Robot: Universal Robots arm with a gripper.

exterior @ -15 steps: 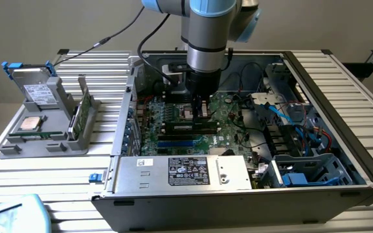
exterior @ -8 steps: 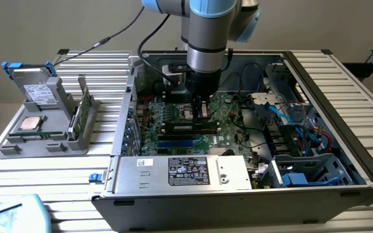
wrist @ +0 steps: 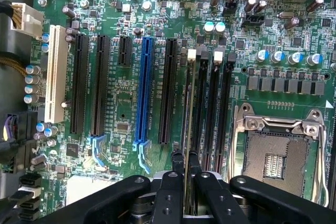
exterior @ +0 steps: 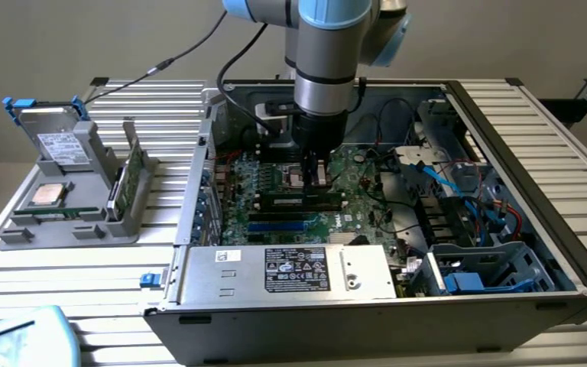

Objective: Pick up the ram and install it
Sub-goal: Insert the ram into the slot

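Your jaws are narrow, pinching the ram (wrist: 187, 114) edge-on at a slot (wrist: 198, 103). Hold it upright, parallel to the slot, and seat both ends evenly.

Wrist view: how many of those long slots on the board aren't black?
2: a white slot at the row's end, and a blue slot between black slots. The tool may hide more.

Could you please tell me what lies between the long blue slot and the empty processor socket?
In the wrist view: a long black slot, then the ram, gripped edge-on by the gripper, and the black memory slots beside it.
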